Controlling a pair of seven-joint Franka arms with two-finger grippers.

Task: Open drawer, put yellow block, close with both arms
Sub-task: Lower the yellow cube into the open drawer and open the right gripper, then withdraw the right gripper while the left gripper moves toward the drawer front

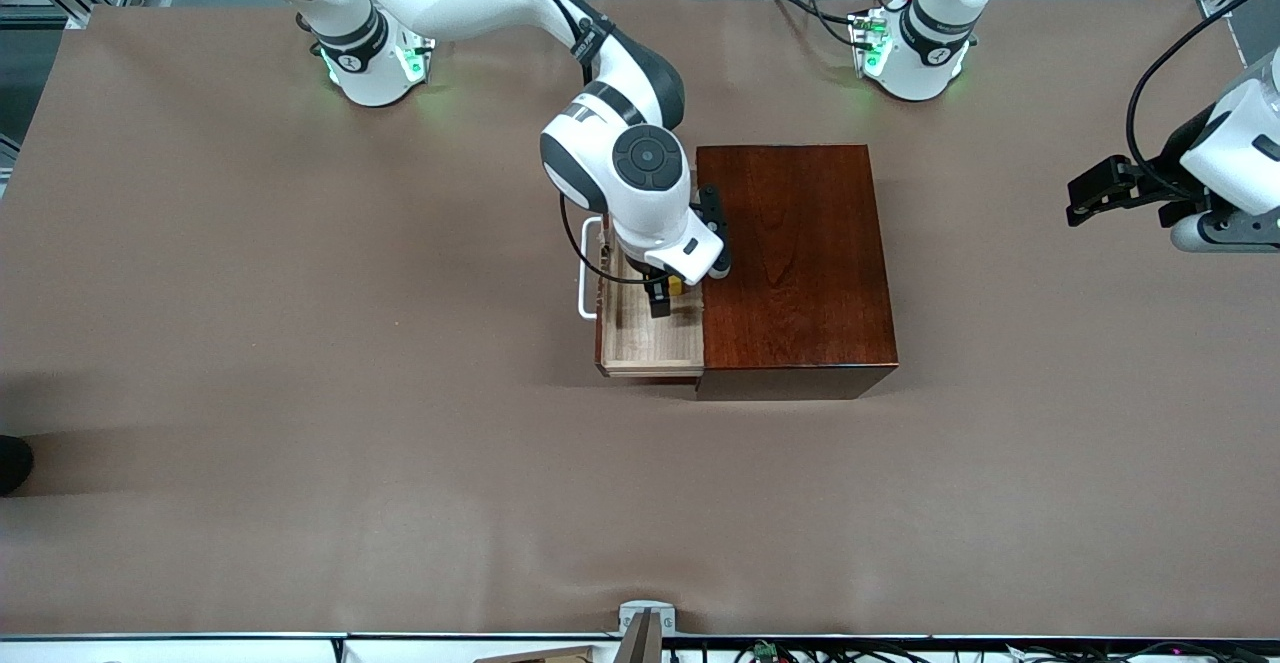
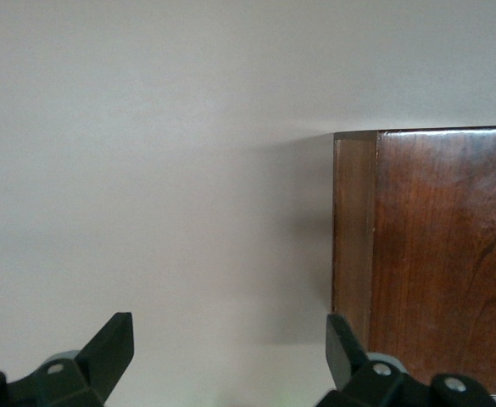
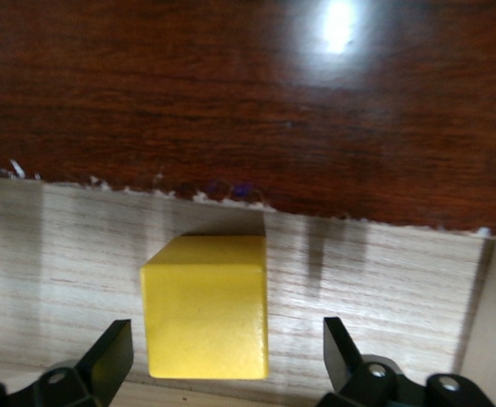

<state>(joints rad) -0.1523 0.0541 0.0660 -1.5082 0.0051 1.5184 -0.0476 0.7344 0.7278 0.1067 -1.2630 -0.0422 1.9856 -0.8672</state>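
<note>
The yellow block [image 3: 205, 307] lies on the floor of the drawer [image 1: 640, 343], close under the edge of the wooden box [image 1: 795, 263]. The right pincer [image 1: 665, 295] hangs low inside the drawer, directly over the block. In the right wrist view its two black fingers [image 3: 110, 352] stand spread on either side of the cube, gaps showing between each tip and the yellow faces, so the pincer is open and grips nothing.

The block is a small, plain cube with matte, faintly grainy faces. The drawer is a shallow tray of pale, straight-grained wood, pulled out toward the right arm's end of the counter [image 1: 300, 393], with a white U-shaped bar handle [image 1: 586, 273] on its front. The box is a glossy, dark reddish-brown block with sharp corners; a lamp reflects off its top. The counter is covered in smooth, dull brown sheeting.

The left pincer [image 1: 1090, 191] waits above the counter toward the left arm's end, well apart from the box, its fingers [image 2: 112, 352] spread and empty.
</note>
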